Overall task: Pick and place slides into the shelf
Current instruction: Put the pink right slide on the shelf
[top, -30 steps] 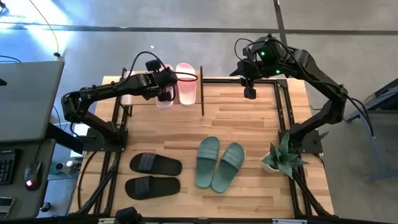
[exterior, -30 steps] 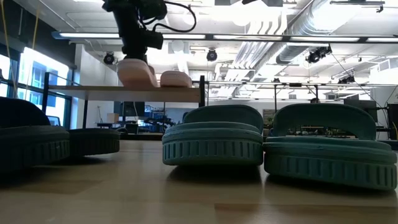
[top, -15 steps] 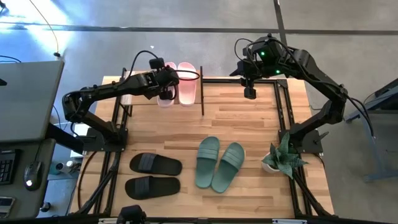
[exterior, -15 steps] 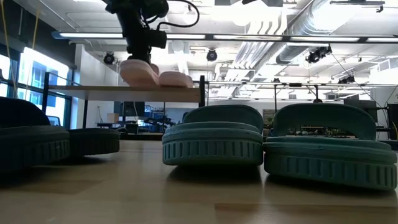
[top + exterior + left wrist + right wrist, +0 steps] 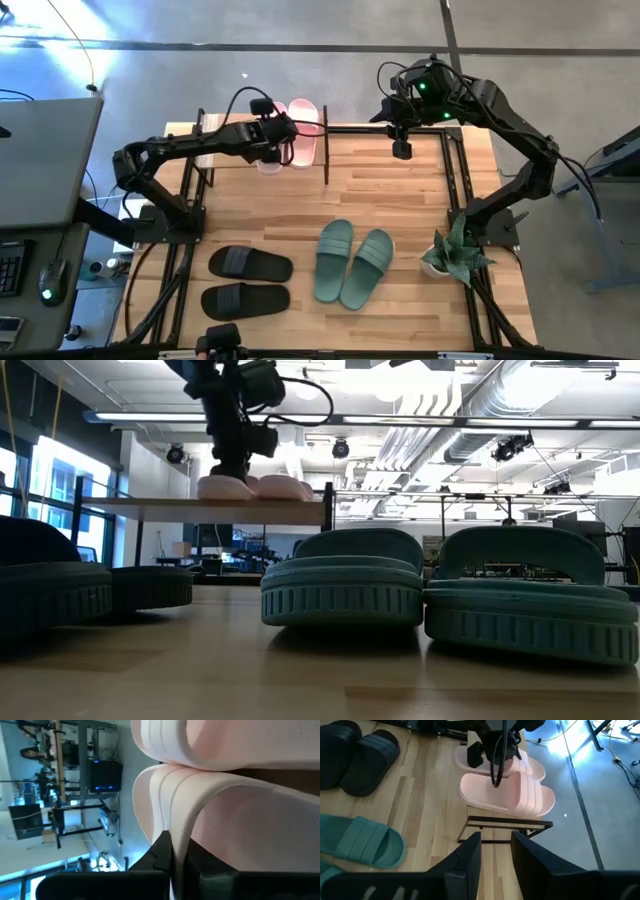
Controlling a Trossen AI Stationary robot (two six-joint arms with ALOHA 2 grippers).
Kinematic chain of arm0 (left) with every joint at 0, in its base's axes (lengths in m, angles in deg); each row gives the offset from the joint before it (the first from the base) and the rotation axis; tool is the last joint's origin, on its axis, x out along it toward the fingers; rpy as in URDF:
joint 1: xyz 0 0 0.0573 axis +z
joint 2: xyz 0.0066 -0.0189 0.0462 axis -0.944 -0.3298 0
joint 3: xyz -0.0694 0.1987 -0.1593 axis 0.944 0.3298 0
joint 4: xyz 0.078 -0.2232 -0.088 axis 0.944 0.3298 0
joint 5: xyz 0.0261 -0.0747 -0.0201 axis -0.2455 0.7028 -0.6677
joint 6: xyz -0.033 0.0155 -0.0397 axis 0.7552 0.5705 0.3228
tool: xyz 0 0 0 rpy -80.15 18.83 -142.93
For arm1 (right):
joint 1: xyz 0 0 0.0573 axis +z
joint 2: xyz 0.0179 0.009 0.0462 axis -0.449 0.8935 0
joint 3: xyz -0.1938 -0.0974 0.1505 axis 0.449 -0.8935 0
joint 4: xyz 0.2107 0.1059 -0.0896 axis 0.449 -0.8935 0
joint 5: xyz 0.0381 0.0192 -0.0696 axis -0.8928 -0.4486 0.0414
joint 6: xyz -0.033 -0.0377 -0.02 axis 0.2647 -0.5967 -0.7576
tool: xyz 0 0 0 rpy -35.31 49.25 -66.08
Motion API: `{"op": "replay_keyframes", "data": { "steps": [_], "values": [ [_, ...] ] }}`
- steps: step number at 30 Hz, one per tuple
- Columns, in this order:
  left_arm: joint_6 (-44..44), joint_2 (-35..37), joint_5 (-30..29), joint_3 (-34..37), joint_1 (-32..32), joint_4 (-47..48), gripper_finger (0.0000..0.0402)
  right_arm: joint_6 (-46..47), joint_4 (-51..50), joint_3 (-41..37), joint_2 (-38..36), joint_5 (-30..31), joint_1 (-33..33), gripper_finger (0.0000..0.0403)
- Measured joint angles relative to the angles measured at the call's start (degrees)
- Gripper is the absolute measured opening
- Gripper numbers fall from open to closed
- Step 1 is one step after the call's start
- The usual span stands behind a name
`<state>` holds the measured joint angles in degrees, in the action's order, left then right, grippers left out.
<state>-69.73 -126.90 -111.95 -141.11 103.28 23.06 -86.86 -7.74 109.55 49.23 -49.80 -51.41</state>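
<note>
Left pincer (image 5: 268, 152) clamped on pink slide (image 5: 235, 810), mostly hidden beneath arm atop shelf (image 5: 200, 507); right pincer (image 5: 495, 852) parted, empty.

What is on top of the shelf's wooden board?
Both pink slides lie side by side on the shelf board. The left gripper, jaws shut on one slide, covers part of it; the level beneath cannot be seen from above.
</note>
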Motion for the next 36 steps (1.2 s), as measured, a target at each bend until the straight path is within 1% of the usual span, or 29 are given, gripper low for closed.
{"op": "replay_keyframes", "data": {
  "steps": [6,13,18,23,36],
  "values": [
    [0.2,0.7,-0.3,0.2,0.6,-2.6,0.0002,0.0,0.1,0.0,0.0,0.0,0.0,0.0096],
    [0.2,1.0,-0.4,0.3,0.6,-3.2,0.0002,0.0,0.2,0.0,0.0,0.0,0.0,0.0096],
    [0.3,1.0,2.8,0.3,0.5,-4.5,0.0005,0.0,0.2,0.0,0.0,0.0,0.0,0.0096],
    [0.5,0.0,0.4,0.2,0.9,-4.2,0.0002,0.0,0.2,0.0,0.0,0.0,0.0,0.0096],
    [1.9,0.0,1.8,0.2,0.9,-4.4,0.0027,0.4,0.2,0.0,0.0,0.0,0.0,0.0096]
  ]
}}
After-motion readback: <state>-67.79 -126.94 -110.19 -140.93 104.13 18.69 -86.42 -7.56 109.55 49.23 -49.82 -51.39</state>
